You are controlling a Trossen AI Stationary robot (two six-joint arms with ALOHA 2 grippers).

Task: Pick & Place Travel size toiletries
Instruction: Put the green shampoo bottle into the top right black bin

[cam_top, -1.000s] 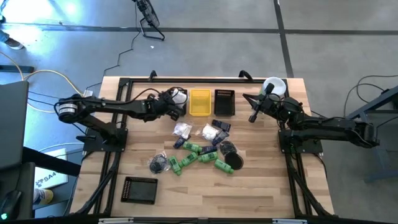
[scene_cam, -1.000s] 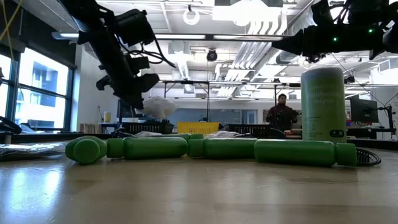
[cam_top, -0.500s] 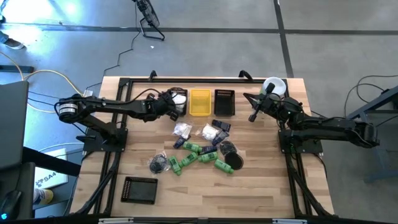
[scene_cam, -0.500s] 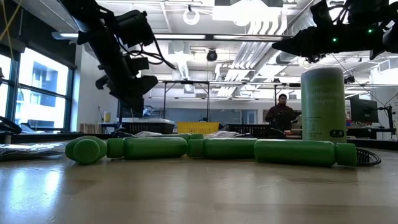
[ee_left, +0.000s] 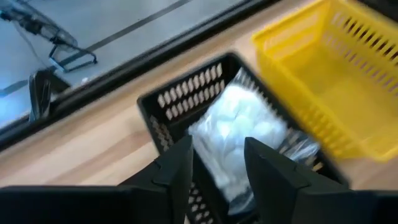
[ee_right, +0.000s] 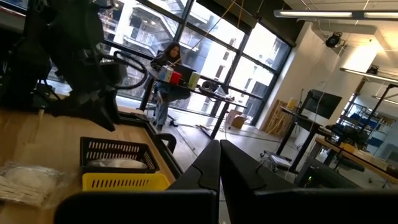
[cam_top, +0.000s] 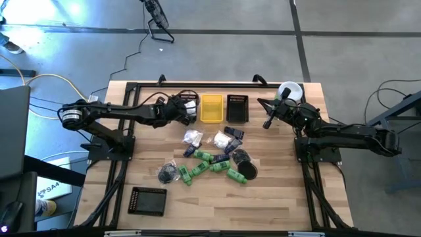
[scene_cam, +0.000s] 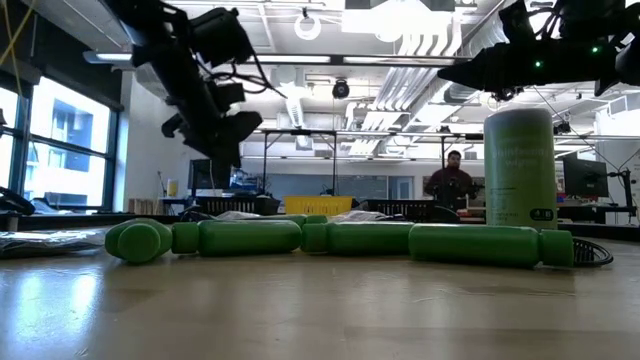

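Left gripper: upper middle of the high view, hanging over the black bin left of the yellow bin; fingers parted with nothing between them
White packet: lying inside that black bin, directly beyond the fingertips in the left wrist view; apart from the fingers
Right gripper: upper right of the high view, beside the pale-green cylinder; fingers pressed together, holding nothing; waiting
Remaining toiletries: green bottles, white packets, dark tubes and black pieces scattered at the centre of the high view, outside any bin
Stage: judged one packet delivered; most items still to be sorted
Risk: crinkly film may cling to a finger and lift out; a low sideways retreat could clip the bin's wall and shove it into the yellow bin
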